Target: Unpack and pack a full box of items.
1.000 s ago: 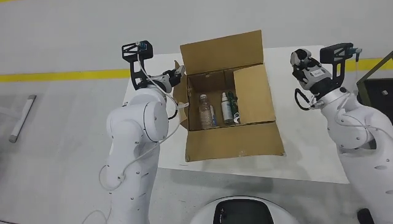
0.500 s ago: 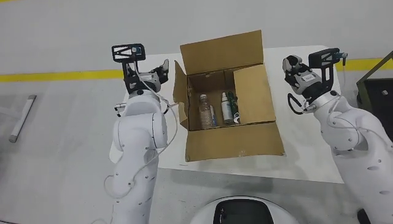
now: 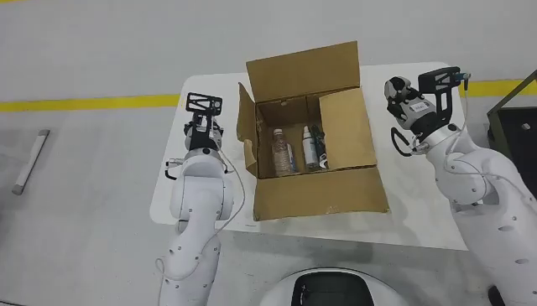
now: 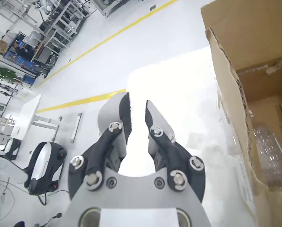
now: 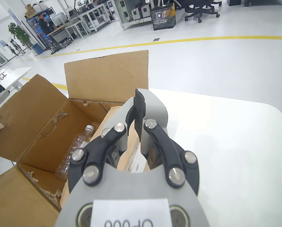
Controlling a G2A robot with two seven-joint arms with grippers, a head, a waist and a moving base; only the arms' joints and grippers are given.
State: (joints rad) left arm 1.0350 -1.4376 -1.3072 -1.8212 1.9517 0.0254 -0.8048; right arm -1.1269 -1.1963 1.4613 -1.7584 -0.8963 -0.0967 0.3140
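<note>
An open cardboard box (image 3: pixel 315 190) stands on the middle of the white table (image 3: pixel 419 210), flaps spread. Inside lie a clear plastic bottle (image 3: pixel 281 151), a white bottle (image 3: pixel 310 147) and a dark green item (image 3: pixel 320 142). My left gripper (image 3: pixel 204 120) hovers over the table left of the box's left flap (image 4: pixel 228 100); in the left wrist view the left gripper (image 4: pixel 137 109) is open and holds nothing, with the clear bottle (image 4: pixel 268 157) beside it. My right gripper (image 3: pixel 396 86) sits right of the box; the right wrist view shows it (image 5: pixel 138 100) shut and holding nothing, beyond the right flap.
Bare tabletop lies right of the box (image 5: pixel 226 142) and along the front edge (image 3: pixel 336 226). A dark cabinet (image 3: pixel 512 130) stands off the table's right end. The table's left edge (image 3: pixel 168 180) is close to my left arm.
My left arm drew back from the box's left flap and turned, now pointing away over the table's left part. The right gripper shifted slightly toward the box.
</note>
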